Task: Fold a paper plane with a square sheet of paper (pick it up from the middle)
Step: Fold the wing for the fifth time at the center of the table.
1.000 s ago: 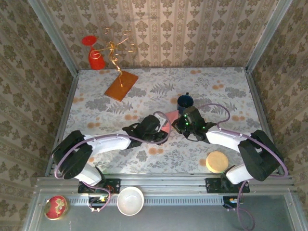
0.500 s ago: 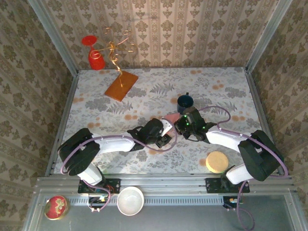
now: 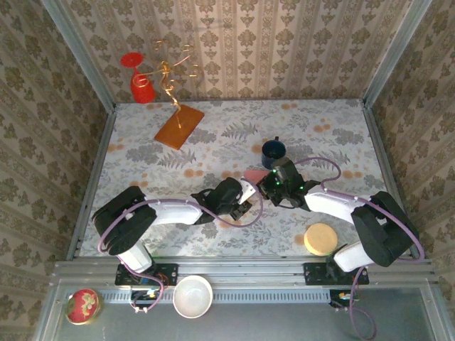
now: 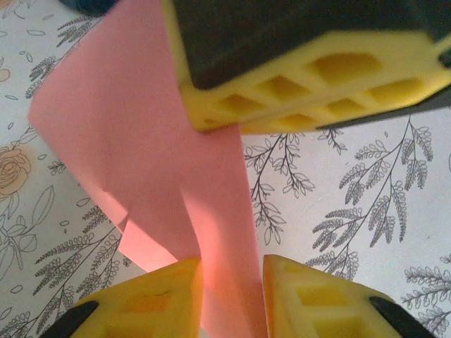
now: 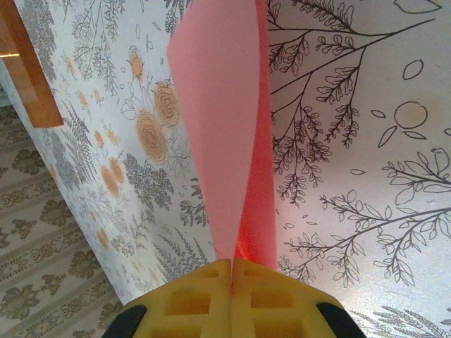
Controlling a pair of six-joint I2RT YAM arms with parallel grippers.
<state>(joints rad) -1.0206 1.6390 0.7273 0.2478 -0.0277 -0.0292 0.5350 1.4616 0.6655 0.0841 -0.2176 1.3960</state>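
Right end effector (image 5: 231, 271) is clamped shut on the sheet of paper (image 5: 218, 127), and the pink folded length runs straight out from its pads. Left end effector (image 4: 232, 280) has its fingers apart with the same sheet passing flat between them, not pinched. Just ahead of it sits the right arm's yellow finger. Over the last second the left arm has dipped and turned a little, its end effector staying just beside the right one with the paper shared between them. I take this as the left lining up to grip or crease the free end while the right holds the fold, so the plane looks only partly made. The bench (image 3: 313, 135) wears a pale floral cloth. A blue mug (image 3: 274, 150) stands just beyond the right end effector, and an orange-brown board (image 3: 179, 126) lies well beyond the left. A tan disc (image 3: 320, 239) sits nearer the right arm's base. Patterned wallpaper closes in three sides.
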